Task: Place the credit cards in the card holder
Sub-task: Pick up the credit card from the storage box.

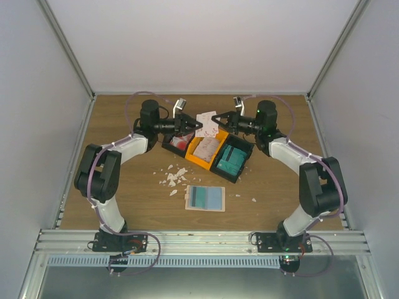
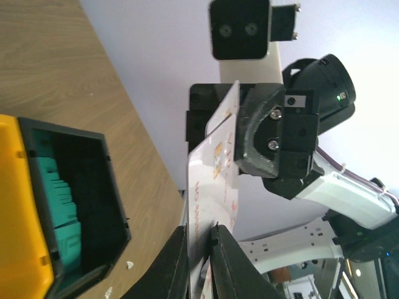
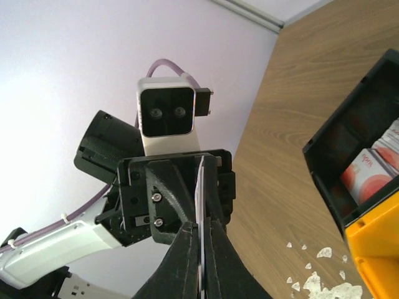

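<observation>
At the far middle of the table point(image 1: 274, 193), above the three-bin tray point(image 1: 223, 174), the two arms meet tip to tip with two overlapping white credit cards point(image 2: 209, 180) spanning the gap between them. The cards carry red markings and are held off the table, clear of the tray. The right gripper point(image 3: 201, 230) is closed on one end of the cards; in the right wrist view the cards appear edge-on as a thin line pinched between the two fingers. The left gripper point(image 2: 199, 229) has a finger on each side of the opposite end of the cards. The jaws stand narrow, but it cannot be determined whether they press on the cards or merely flank them. The tray lies diagonally below the grippers. Its left black bin holds red-blotched cards point(image 1: 177, 142), the orange centre bin holds pale pinkish-grey cards point(image 1: 204, 149), and the right black bin holds teal cards point(image 1: 230, 161). The card holder point(image 1: 204, 198) lies flat and open on the table, nearer the arm bases, well apart from both grippers and just short of the tray. Its upturned face shows teal and pale bands. White scraps point(image 1: 173, 176) are scattered on the wood to the left of the card holder, between it and the tray.
</observation>
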`<state>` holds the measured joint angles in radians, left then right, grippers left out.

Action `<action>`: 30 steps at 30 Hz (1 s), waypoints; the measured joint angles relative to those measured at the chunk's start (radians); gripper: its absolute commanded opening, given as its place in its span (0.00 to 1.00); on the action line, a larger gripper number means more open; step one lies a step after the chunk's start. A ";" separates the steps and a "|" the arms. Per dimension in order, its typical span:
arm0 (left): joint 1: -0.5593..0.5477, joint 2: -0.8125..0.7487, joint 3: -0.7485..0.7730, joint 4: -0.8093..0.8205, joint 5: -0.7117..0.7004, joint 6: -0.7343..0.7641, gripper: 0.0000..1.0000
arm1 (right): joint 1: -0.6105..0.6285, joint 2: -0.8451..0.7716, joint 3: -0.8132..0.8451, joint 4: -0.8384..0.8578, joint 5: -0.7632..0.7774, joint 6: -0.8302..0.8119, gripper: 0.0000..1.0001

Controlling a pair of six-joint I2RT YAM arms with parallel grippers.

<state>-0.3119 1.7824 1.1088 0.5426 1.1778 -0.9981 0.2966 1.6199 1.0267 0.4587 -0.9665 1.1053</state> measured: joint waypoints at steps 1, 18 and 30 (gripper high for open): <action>0.005 0.014 0.000 0.000 -0.004 -0.006 0.13 | -0.006 0.012 0.000 0.003 0.000 0.008 0.01; 0.034 0.006 -0.127 0.016 -0.083 -0.022 0.00 | -0.084 0.046 0.024 -0.190 0.105 -0.152 0.01; 0.035 -0.300 -0.261 -0.187 -0.284 0.163 0.00 | 0.066 0.031 0.080 -0.510 0.462 -0.362 0.01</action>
<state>-0.2768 1.4826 0.8482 0.3557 0.8940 -0.8352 0.3622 1.6505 1.1065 -0.0513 -0.5049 0.7429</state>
